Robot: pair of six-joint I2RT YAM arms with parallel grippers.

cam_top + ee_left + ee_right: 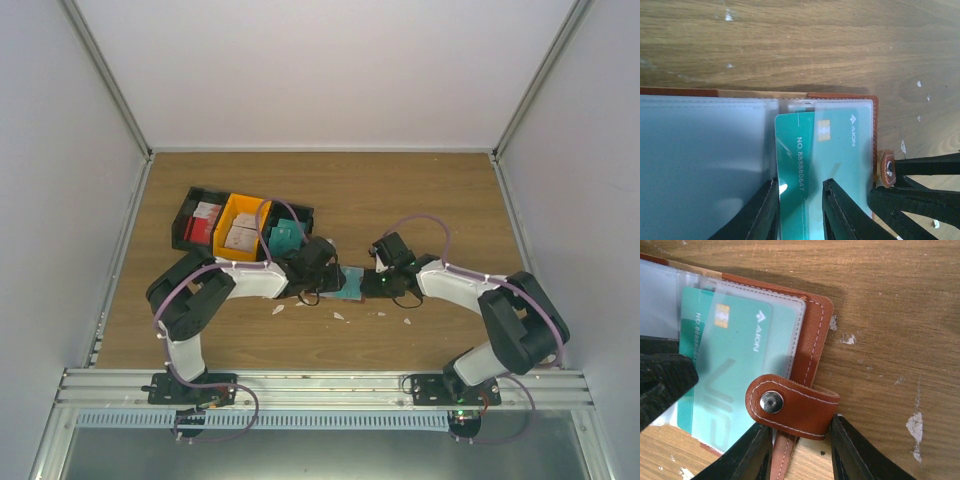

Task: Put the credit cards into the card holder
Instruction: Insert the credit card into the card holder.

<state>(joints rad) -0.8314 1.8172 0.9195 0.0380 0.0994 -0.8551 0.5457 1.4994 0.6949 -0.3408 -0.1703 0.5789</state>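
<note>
Wooden table (400,200) carried the open card holder (815,335) mid-surface. From nine o'clock, left gripper (800,192) stood slightly spread over a teal credit card (845,155) half-sleeved inside; from three o'clock, right gripper (799,434) stood part open at its snap tab (800,410).

Two white-and-black arms with purple cables

The left arm (250,281) and right arm (455,280) have white link shells, black joint housings and black base plates bolted on the aluminium rail (320,381). Beyond the rail a purple cable (428,220) loops over each arm, and the fingers (762,214) are matte black.
</note>
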